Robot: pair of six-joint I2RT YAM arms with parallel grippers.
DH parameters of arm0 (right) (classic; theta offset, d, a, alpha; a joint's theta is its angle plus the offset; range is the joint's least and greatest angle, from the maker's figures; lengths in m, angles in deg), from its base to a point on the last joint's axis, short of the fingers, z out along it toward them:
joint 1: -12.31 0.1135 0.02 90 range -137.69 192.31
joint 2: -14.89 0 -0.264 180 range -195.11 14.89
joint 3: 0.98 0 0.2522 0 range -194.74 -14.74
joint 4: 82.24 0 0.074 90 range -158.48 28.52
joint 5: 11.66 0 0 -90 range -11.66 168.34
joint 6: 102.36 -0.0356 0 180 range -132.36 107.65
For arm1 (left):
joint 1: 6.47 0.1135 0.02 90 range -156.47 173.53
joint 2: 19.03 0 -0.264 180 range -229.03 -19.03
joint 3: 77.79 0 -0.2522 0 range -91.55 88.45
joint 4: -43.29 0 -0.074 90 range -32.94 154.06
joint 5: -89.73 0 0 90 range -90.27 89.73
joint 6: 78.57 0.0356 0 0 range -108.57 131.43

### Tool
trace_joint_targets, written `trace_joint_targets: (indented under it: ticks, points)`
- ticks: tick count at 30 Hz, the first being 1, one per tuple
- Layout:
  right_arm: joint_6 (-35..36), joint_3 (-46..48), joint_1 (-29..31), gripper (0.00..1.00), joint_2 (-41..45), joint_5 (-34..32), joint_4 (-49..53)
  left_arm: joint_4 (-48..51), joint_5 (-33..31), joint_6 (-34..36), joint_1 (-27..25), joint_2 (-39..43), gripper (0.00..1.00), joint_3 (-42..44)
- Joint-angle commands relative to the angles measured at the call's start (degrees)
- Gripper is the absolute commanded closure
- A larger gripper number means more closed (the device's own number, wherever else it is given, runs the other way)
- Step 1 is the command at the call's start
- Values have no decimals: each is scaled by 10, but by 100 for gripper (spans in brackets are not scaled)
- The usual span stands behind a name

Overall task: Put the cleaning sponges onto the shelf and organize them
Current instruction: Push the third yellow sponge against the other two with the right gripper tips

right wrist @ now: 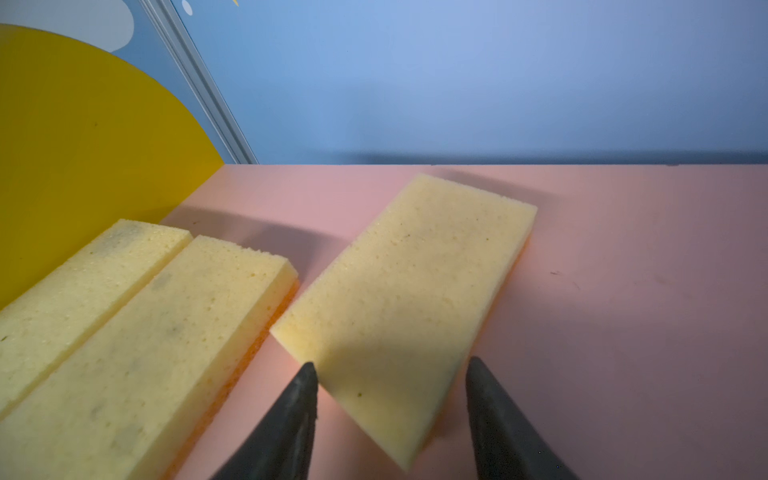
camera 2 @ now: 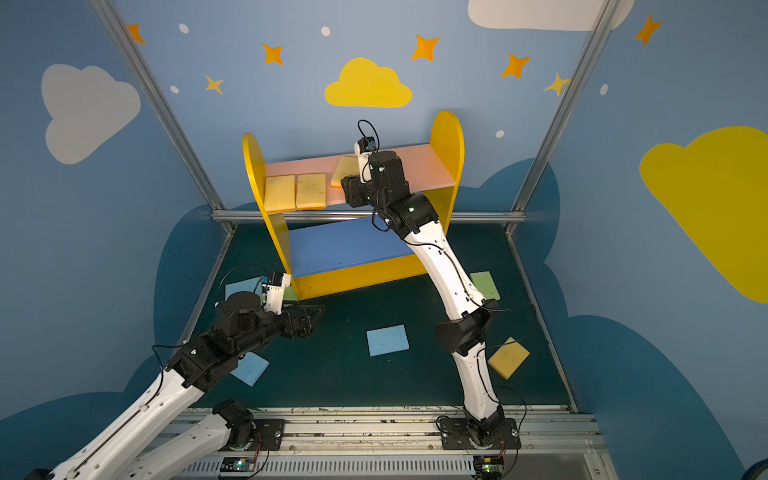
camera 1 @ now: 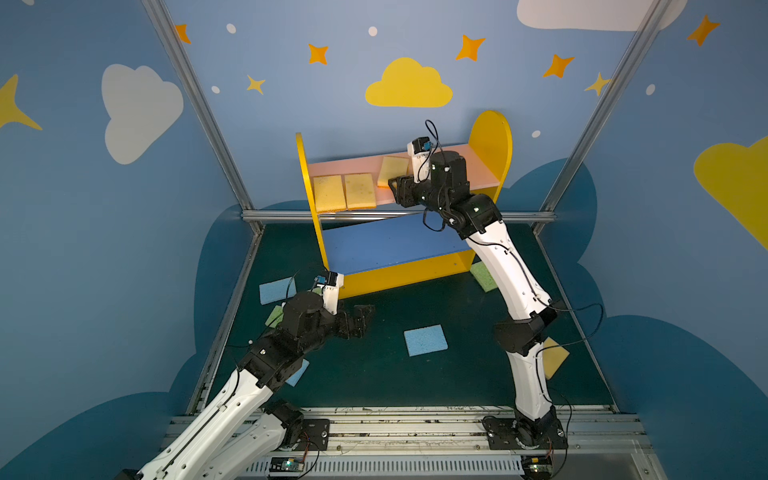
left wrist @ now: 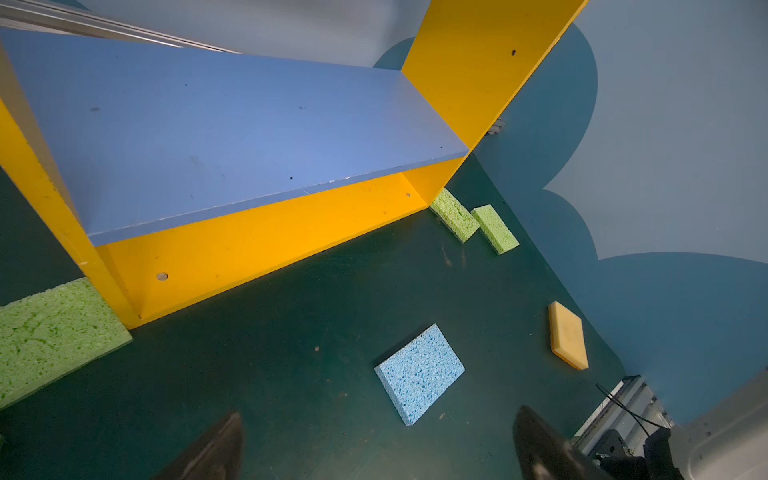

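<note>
The shelf [camera 1: 492, 141] [camera 2: 446, 141] stands at the back. Two yellow cleaning sponges [camera 1: 329, 193] [camera 1: 360, 190] lie side by side at the left of its pink upper board [right wrist: 623, 291]. A third yellow sponge [camera 1: 392, 170] [right wrist: 407, 291] lies askew beside them, and my right gripper [camera 1: 392, 185] [right wrist: 390, 361] is closing across its near corner, one fingertip to each side. My left gripper [camera 1: 365, 316] [left wrist: 379, 413] hangs wide open over the floor, holding nothing, just short of a blue sponge [camera 1: 425, 340] [left wrist: 419, 372]. The blue middle board [left wrist: 208, 137] is bare.
Loose on the dark green floor: a blue sponge [camera 1: 276, 290] at the left, another [camera 2: 251, 369] under the left arm, green sponges [left wrist: 54, 332] [left wrist: 455, 214] [left wrist: 496, 228] by the shelf's two feet, and a yellow sponge [camera 2: 509, 357] behind the right arm. Walls close in on three sides.
</note>
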Motion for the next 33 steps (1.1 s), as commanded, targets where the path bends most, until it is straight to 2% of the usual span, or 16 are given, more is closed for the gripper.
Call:
trace_joint_targets:
  ticks: [1,9,19,33]
  points:
    - [4,-3,3,55,-25,-21,37,-1,3,-3,3,6,0,9]
    - [8,1,1,78,-16,-21,49,-2,2,-3,3,8,0,11]
    - [5,21,-7,100,1,-18,57,0,1,-3,3,12,0,11]
    - [59,84,-21,100,75,68,50,5,2,-1,4,12,0,0]
